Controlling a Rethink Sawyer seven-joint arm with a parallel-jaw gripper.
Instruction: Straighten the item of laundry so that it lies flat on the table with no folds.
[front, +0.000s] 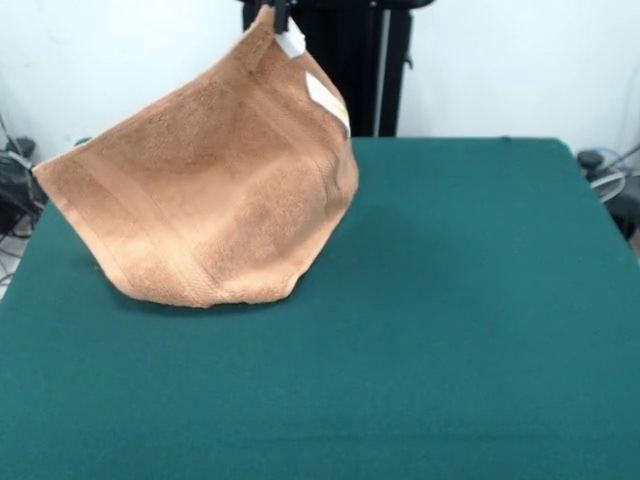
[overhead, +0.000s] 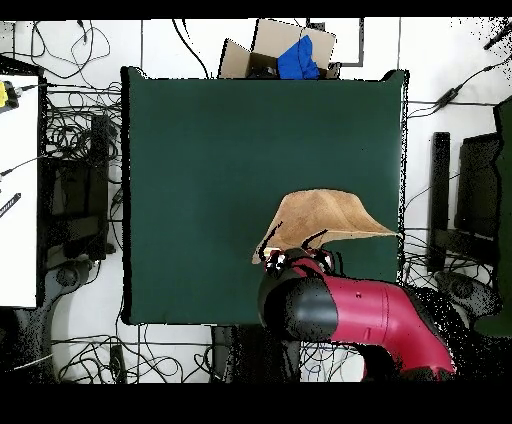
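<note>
The orange-tan towel (front: 205, 195) hangs lifted by one corner at the top of the front view, its lower edge resting on the green table (front: 450, 320) at the left. A white tag (front: 325, 98) shows near the held corner. The gripper (front: 277, 12) is shut on that top corner, only its tips showing at the picture's top edge. In the overhead view the towel (overhead: 325, 217) spreads as a fan just above the red and black arm (overhead: 350, 310).
The black pedestal (front: 350, 65) stands behind the table's far edge. Cables and equipment lie on the floor on both sides (overhead: 80, 190). A cardboard box with a blue thing (overhead: 290, 50) sits beyond the table's far edge in the overhead view.
</note>
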